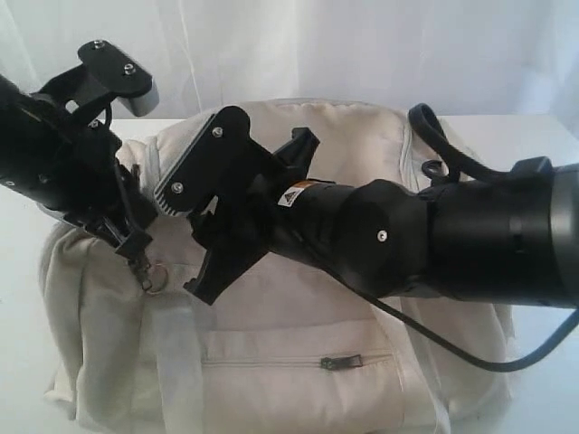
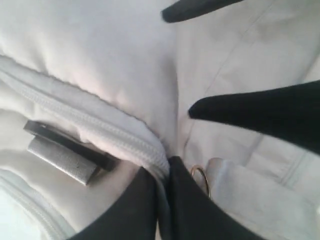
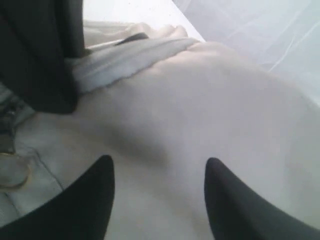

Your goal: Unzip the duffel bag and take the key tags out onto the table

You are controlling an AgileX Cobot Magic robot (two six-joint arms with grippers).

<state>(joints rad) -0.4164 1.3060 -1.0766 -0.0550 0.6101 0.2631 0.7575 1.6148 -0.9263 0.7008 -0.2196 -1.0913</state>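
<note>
**Hazards at the Zip-Opening Step**

The left gripper (image 2: pixel 162 175) had its jaws pressed together on the zip line of the bag (image 1: pixel 298 362), just beside a small metal ring (image 1: pixel 156 277). Whether the pull itself sat between the jaws could not be told. If only cloth was pinched, a tug would likely lift the bag off the table (image 1: pixel 18 362) instead of running the zip, or the grip would slip. The key tags were in view, lying on the bag beside the zip. The right gripper (image 3: pixel 157 200) hung over the top cloth with its jaws apart, holding nothing. Unpinned, the bag could slide. The two grippers stood near each other, so a crossing move risked contact.
</note>
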